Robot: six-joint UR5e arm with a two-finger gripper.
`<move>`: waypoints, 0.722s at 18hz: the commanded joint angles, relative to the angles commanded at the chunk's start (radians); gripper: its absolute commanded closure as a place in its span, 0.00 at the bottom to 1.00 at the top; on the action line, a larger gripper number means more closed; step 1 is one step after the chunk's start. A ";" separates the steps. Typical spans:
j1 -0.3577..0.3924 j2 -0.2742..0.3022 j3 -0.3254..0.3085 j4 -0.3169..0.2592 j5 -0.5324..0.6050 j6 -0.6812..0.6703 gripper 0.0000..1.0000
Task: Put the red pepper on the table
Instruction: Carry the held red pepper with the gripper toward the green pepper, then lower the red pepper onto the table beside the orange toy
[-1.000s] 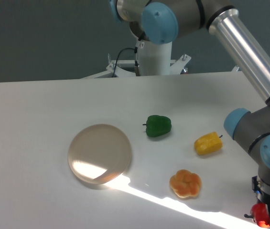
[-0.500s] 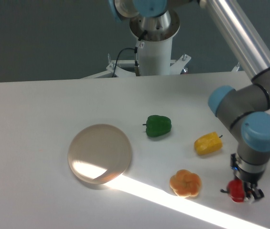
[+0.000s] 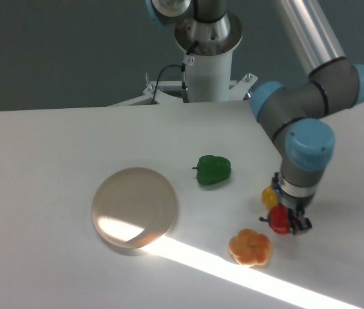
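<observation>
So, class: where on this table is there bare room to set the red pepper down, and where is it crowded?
Bare: the table left of the plate, and between the plate and green pepper. Crowded: around the gripper holding the red pepper, by the yellow pepper and bread roll.

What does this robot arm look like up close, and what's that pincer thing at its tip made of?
The arm is built of smooth silver tubes linked by fat dark grey joints with light blue round caps. A black cable loops by its white base column. The pincer is small, dark and blocky; its material cannot be told.
</observation>
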 joint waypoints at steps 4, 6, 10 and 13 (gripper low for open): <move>-0.028 0.000 -0.019 0.006 -0.083 -0.023 0.50; -0.029 -0.001 -0.043 0.050 -0.101 -0.032 0.50; -0.032 -0.015 -0.071 0.110 -0.126 -0.031 0.50; -0.034 -0.018 -0.081 0.115 -0.167 -0.022 0.50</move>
